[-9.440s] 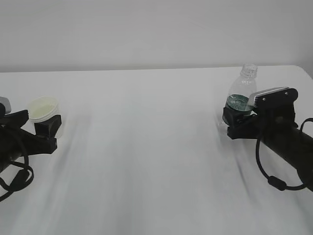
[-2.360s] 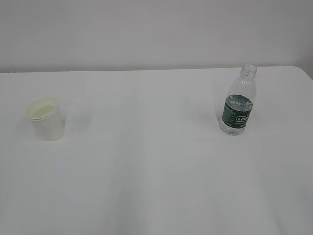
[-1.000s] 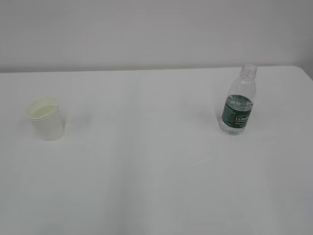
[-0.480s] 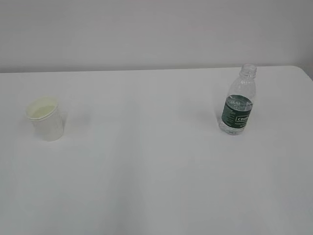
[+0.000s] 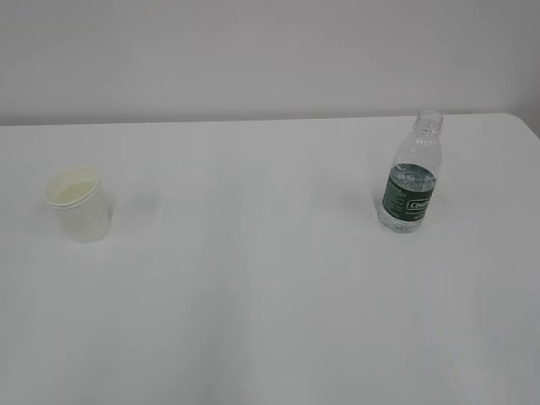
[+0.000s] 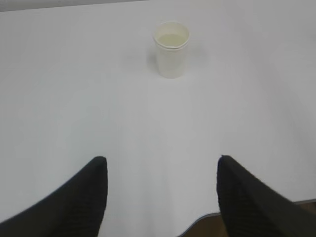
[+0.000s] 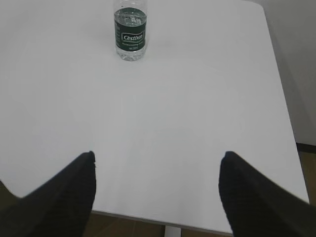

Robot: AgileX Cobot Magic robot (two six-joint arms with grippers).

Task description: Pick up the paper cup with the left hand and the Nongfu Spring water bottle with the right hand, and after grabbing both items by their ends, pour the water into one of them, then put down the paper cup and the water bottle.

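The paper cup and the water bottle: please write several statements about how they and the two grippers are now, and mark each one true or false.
1. The paper cup stands upright on the table. True.
2. The water bottle lies on its side. False: it stands upright.
3. The bottle has no cap. True.
4. The left gripper holds the cup between its fingers. False: its fingers are apart and empty, and the cup stands well ahead of them.
5. The right gripper is open, with the bottle far in front of it. True.
6. The cup touches the bottle. False: they stand far apart.
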